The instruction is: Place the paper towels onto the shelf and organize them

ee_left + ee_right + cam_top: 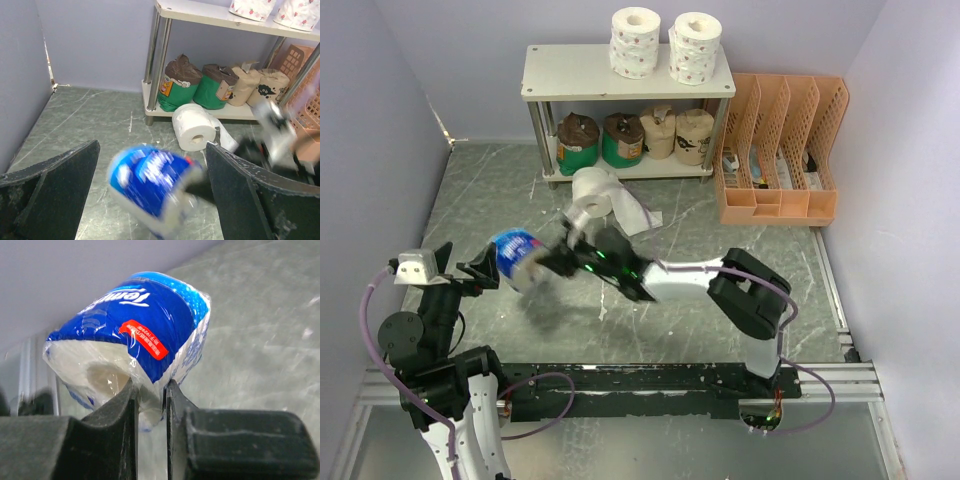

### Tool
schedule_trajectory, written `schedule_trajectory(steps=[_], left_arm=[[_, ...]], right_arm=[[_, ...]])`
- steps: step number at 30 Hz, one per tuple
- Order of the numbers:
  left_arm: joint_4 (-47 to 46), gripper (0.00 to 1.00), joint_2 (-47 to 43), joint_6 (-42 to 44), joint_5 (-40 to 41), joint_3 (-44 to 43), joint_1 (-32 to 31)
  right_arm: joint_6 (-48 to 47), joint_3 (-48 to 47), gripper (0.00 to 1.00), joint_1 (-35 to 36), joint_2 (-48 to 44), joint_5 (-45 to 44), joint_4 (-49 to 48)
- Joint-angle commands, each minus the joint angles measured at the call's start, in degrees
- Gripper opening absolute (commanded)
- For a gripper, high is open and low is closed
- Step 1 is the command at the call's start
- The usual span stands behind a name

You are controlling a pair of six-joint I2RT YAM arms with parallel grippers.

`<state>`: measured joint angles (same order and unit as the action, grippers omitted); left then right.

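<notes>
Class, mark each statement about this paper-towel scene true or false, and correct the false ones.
1. Two patterned rolls stand on the top board of the shelf. True.
2. The right pincer is closed on the blue-wrapped roll. True.
3. The left pincer is shut. False: its fingers stand wide apart.
4. The plain white roll lies on the shelf's lower board. False: it lies on the table in front of the shelf.

Tilted blue-white wrapped roll [517,256] left of centre; plain white roll [592,196], sheet loose, before shelf [560,75]; two patterned rolls [635,42] on top, green rolls [579,143] and tan rolls [658,132] below.
</notes>
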<state>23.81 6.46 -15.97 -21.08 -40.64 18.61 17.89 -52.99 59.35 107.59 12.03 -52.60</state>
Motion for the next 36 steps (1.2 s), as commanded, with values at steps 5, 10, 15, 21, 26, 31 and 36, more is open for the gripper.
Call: schedule_trajectory(steps=[5,10,15,21,26,31,36], left_arm=[[-1.18,0.99,-0.97,0.36,0.10,0.35,0.57],[-0.56,0.99,-1.52,0.33,1.96,0.13,0.42],[-0.66,0.99,-1.89,0.43,2.34,0.38,0.22],[-0.09,0.99,-2.55,0.23,3.79,0.30,0.03],[-1.54,0.99,-2.95,1.14,0.36,1.52,0.04],[-1.11,0.99,-3.49,0.93,2.18,1.36,-0.05],[-1.25,0.99,-3.79,0.91,1.82,1.49,-0.36]], right_arm=[[0.88,-57.10,0.00,1.30,6.77,-25.56,86.26],[12.96,-51.14,0.00,-0.77,-4.74,-25.76,79.93],[25.35,-55.38,0.00,-10.63,-7.05,-20.37,79.15],[34.89,-77.06,0.00,-18.11,1.97,-26.95,84.47],[42.89,-87.47,0.00,-21.62,7.11,-30.13,83.48],[47.08,-91.21,0.00,-23.70,11.03,-27.69,76.68],[51.54,-93.96,0.00,-25.00,14.50,-26.69,73.95]])
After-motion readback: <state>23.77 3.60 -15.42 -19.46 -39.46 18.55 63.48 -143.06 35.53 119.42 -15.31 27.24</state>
